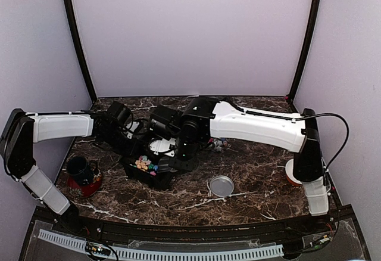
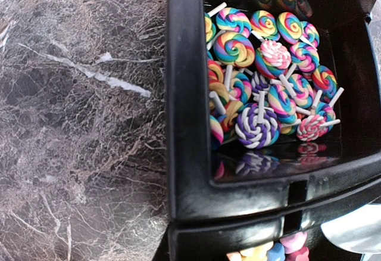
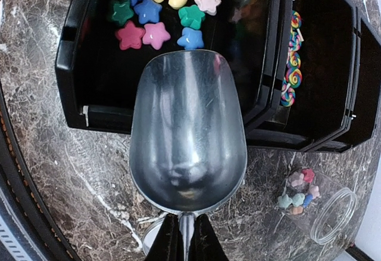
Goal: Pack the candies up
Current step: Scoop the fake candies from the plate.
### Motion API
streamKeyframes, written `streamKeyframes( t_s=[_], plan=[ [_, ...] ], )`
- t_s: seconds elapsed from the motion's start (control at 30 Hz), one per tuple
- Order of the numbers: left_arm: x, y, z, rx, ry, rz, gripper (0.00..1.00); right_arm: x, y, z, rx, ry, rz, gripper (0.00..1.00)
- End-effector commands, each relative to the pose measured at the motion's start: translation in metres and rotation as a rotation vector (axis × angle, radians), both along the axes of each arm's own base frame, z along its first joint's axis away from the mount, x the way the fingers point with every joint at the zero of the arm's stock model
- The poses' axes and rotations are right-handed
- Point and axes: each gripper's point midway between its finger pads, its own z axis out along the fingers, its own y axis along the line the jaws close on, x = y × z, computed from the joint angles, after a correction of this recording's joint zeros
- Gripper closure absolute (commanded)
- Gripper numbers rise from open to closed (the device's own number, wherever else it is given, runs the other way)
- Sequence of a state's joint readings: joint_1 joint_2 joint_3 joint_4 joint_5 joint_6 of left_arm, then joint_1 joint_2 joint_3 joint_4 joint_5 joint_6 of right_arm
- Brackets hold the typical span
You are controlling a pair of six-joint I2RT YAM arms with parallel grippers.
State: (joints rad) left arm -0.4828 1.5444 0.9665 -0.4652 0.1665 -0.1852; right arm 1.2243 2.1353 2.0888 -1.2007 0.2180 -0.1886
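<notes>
Star-shaped candies (image 3: pixel 156 11) in mixed colours lie in a black bin (image 3: pixel 77 64), seen from above near the table's middle (image 1: pixel 144 165). My right gripper (image 3: pixel 187 219) is shut on the handle of an empty metal scoop (image 3: pixel 187 136), which hovers over the bin's near wall. A glass jar (image 3: pixel 326 213) stands upright to the right with a few candies (image 3: pixel 297 190) inside. My left gripper (image 1: pixel 136 143) sits by the bins' left side. Its fingers do not show in its own view, which looks down on the bin rim (image 2: pixel 184 124).
A second black bin (image 2: pixel 357 64) holds swirl lollipops (image 2: pixel 262 82). A round metal lid (image 1: pixel 221 185) lies on the marble to the right of the bins. A dark mug (image 1: pixel 80 171) on a red saucer stands at the left, and an orange-and-white object (image 1: pixel 290 173) sits behind the right arm.
</notes>
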Motion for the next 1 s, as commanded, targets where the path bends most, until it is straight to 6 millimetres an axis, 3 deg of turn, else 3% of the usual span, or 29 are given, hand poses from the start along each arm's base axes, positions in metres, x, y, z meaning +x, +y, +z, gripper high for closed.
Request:
streamKeyframes(
  t_s=[0.0, 0.4, 0.97],
  plan=[
    [0.029, -0.028, 0.048, -0.129, -0.157, -0.039, 1.00, 0.005, 0.007, -0.005, -0.034, -0.058, 0.013, 1.00],
    [0.030, -0.031, 0.047, -0.138, -0.153, -0.040, 1.00, -0.004, 0.015, -0.036, -0.095, -0.046, 0.097, 1.00],
    [0.029, -0.035, 0.058, -0.177, -0.185, -0.052, 1.00, -0.036, 0.051, -0.078, -0.058, 0.070, 0.256, 1.00]
  ],
)
